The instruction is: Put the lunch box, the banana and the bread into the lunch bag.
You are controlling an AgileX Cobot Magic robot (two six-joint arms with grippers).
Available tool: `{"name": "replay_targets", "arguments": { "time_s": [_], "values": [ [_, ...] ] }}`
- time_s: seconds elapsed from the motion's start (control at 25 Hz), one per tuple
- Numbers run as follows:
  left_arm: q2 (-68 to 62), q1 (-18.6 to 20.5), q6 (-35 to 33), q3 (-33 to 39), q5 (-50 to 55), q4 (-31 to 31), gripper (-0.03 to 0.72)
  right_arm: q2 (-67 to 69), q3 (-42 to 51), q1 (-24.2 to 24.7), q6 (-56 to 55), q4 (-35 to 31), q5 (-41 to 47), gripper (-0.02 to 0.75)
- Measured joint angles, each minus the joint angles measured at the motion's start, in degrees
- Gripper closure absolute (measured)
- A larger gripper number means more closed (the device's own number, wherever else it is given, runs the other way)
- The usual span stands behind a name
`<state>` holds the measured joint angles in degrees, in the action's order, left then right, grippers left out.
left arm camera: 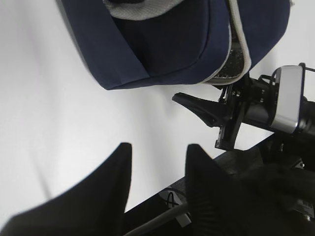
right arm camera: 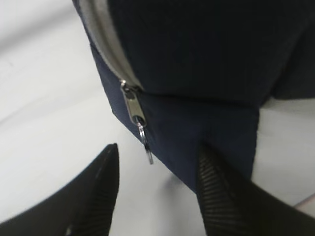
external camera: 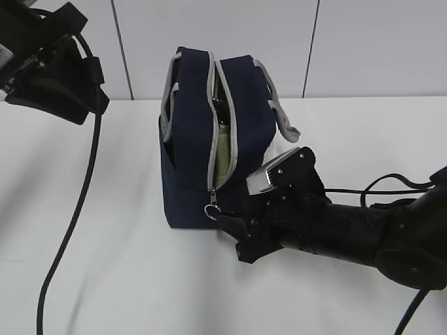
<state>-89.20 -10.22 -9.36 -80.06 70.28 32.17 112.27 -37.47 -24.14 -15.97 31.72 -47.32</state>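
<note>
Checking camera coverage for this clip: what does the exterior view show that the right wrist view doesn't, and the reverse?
Only the exterior view shows the lunch bag's open top, a pale green item inside, the grey handles and both arms. Only the right wrist view shows the right gripper's open jaws empty, just short of the ring. Both show the navy bag, zipper pull and white table.

You have one bag, one lunch box inside, one zipper pull, two grippers: left, right.
</note>
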Motion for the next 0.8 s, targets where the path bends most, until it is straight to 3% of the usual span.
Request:
{"name": "replay_targets", "arguments": {
  "time_s": [0.36,0.8],
  "values": [
    [0.00,0.00,-0.45,0.00,-0.05,0.00,0.411,3.37,-2.77,0.00,0.35,2.41,-0.93,0.379],
    [0.00,0.00,-0.51,0.00,-0.05,0.00,0.411,3.86,-3.12,0.00,0.46,3.31,-1.06,0.501]
  ]
}}
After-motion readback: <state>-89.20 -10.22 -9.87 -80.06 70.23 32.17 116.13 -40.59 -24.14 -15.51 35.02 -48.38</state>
